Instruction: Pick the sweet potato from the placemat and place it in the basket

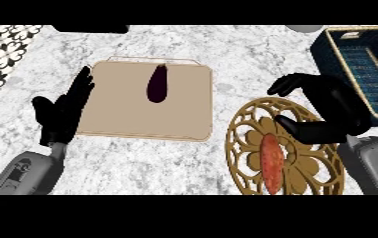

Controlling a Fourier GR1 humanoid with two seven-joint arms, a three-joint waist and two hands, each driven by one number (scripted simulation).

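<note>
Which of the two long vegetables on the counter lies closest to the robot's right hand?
The orange sweet potato on the round gold placemat, just below the right hand. The dark purple eggplant lies farther off, on the beige board.

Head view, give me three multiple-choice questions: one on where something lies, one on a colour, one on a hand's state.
1. Where does the sweet potato lie?
A. on the gold openwork placemat
B. in the basket
C. on the beige board

2. What colour is the eggplant?
A. green
B. dark purple
C. yellow

3. What state is the left hand in?
A. curled round the eggplant
B. open, fingers straight
C. out of sight

Answers:
1 A, it lies along the placemat's middle.
2 B, it shows dark against the board.
3 B, it rests beside the board's left edge.
</note>
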